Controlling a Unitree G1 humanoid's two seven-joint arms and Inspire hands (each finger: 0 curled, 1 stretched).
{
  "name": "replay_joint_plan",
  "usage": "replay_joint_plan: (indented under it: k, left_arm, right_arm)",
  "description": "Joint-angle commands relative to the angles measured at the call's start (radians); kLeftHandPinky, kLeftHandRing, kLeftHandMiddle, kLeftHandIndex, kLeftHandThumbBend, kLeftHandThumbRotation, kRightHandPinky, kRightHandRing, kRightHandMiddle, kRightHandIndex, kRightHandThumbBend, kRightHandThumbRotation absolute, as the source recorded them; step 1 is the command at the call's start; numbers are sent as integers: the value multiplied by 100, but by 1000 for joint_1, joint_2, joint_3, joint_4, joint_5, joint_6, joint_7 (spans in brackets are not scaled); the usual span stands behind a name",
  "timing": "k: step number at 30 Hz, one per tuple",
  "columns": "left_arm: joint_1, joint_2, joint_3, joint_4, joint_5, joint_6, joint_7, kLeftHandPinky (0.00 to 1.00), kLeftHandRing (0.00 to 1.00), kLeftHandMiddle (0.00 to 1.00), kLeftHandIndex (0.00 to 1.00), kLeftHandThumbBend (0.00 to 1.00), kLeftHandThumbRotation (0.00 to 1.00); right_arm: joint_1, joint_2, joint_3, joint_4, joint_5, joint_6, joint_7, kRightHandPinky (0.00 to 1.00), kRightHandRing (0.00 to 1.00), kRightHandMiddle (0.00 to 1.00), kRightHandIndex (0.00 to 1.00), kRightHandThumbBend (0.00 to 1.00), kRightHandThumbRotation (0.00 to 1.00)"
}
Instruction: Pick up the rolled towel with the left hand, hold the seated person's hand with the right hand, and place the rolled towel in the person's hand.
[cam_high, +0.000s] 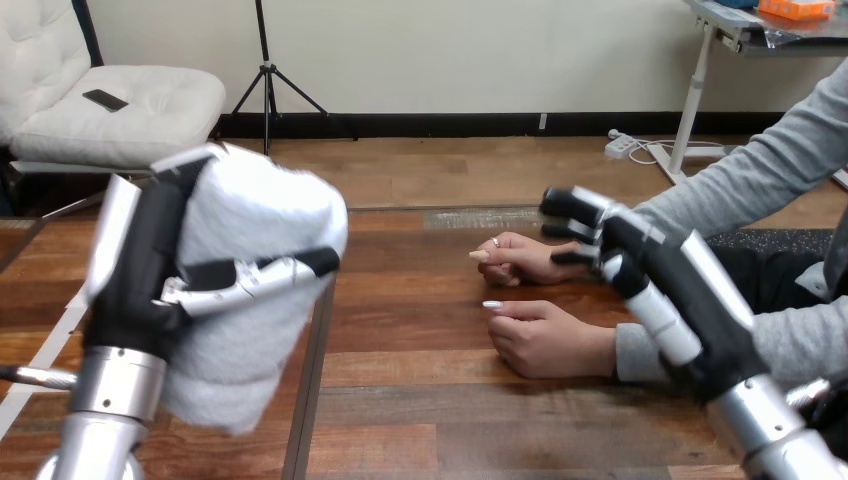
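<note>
Now, in the head view, the rolled towel (255, 210) is clasped in the left hand (150, 270), fingers curled round it, raised at the left. The right hand (660, 280) is poised beside the person's farther hand (520, 260), fingers loose, nothing held; of the 2, that one should be cupped gently.

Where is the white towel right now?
At the head view's left, the rolled towel sits in the robot's left hand, above the table.

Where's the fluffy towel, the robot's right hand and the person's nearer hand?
rolled towel (265, 215), head view, its white top part.
right hand (690, 300), head view, its black middle.
person's nearer hand (545, 340), head view, its back.
</note>
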Motion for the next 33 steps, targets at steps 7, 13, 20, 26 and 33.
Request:
replay_joint_plan:
  k: [7,13,20,26,33]
  left_arm:
    - [-42,-30,32,-42,-33,-26,-7,28,32,38,41,60,0]
    - [-45,-35,34,-42,-32,-21,-14,27,32,38,41,59,0]
    - [-49,-37,37,-36,-27,-11,-19,26,31,38,40,60,0]
    - [-49,-37,35,-35,-27,-4,-24,27,31,38,41,60,0]
    - [-49,-38,31,-35,-33,3,-34,27,31,37,41,61,0]
  right_arm:
    - [-100,-29,-21,49,-2,-22,-4,83,88,89,87,94,75]
    - [-134,-57,-24,103,-55,-73,-20,83,88,89,87,90,76]
    - [-178,-85,-25,172,-87,-104,-21,83,88,89,88,85,76]
    - [-217,-120,-16,240,-144,-140,-42,84,89,89,89,83,74]
    - [-264,-154,-1,321,-197,-164,-60,82,88,89,89,84,70]
